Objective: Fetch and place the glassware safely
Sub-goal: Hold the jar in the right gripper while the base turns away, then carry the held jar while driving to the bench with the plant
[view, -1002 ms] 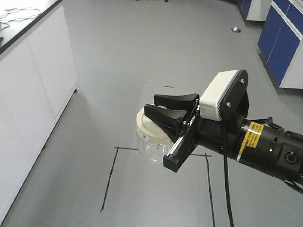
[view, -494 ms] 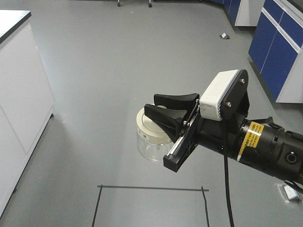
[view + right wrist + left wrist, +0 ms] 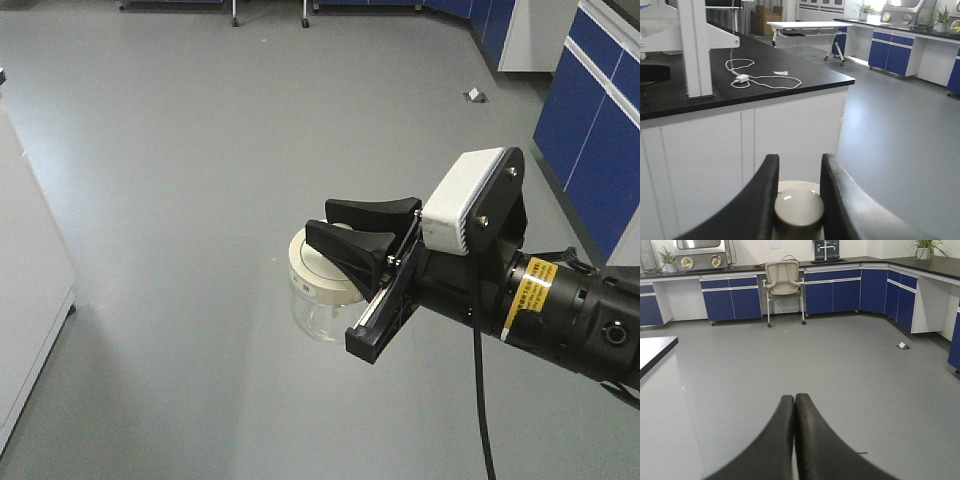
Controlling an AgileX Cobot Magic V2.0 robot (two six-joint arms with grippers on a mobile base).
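Observation:
The glassware (image 3: 318, 312) is a squat clear jar with a cream-white lid (image 3: 303, 268), hanging in the air above the grey floor. My right gripper (image 3: 318, 220) holds it from above, its black fingers shut on the lid's round knob (image 3: 799, 207). In the right wrist view the right gripper (image 3: 800, 161) has the knob pinched between both pads, and the lid rim shows just behind it. My left gripper (image 3: 794, 399) is shut with its fingertips touching and nothing between them. It points out over bare floor.
A white cabinet (image 3: 22, 300) stands at the left edge, blue cabinets (image 3: 600, 120) at the right. A small object (image 3: 474, 95) lies on the floor far ahead. The right wrist view faces a black countertop (image 3: 765, 65) with a white cable (image 3: 757, 79). A chair (image 3: 784, 282) stands far ahead.
The surroundings have shifted: the black tape lines on the floor slid down and out of view, and the white cabinet drew off to the left. The right gripper and jar look unchanged.

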